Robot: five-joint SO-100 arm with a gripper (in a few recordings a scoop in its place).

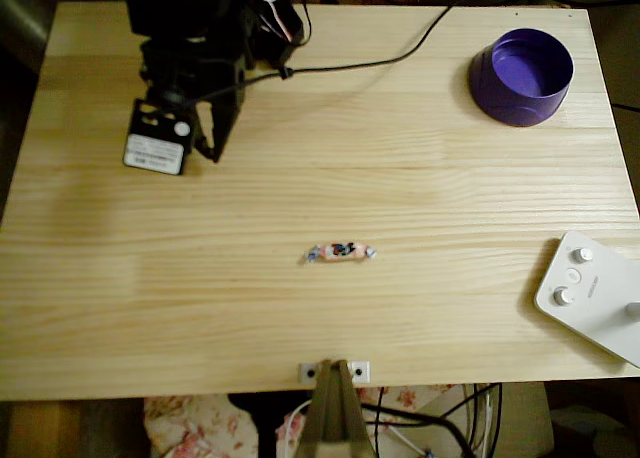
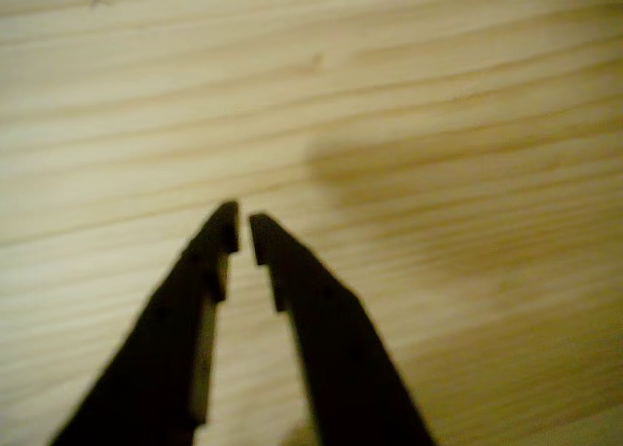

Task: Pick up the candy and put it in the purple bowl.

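Claw (image 2: 243,234) nearly closed, tips a thin gap apart, gripping nothing; in the wrist view I see bare wood grain below it. In the overhead view the arm (image 1: 190,73) sits at the top-left of the surface (image 1: 120,308). Candy (image 1: 340,251) lies flat mid-surface, well apart from the arm, lengthwise left-right. Purple bowl (image 1: 522,76) at top-right corner, empty.

Risks as I judge them:
- Candy is small and low; descending without opening first would push it away rather than grip it.
- Pinching a twisted end only could let it slip in transit.
- White device (image 1: 592,293) near the right edge; a wide swing could clip it.
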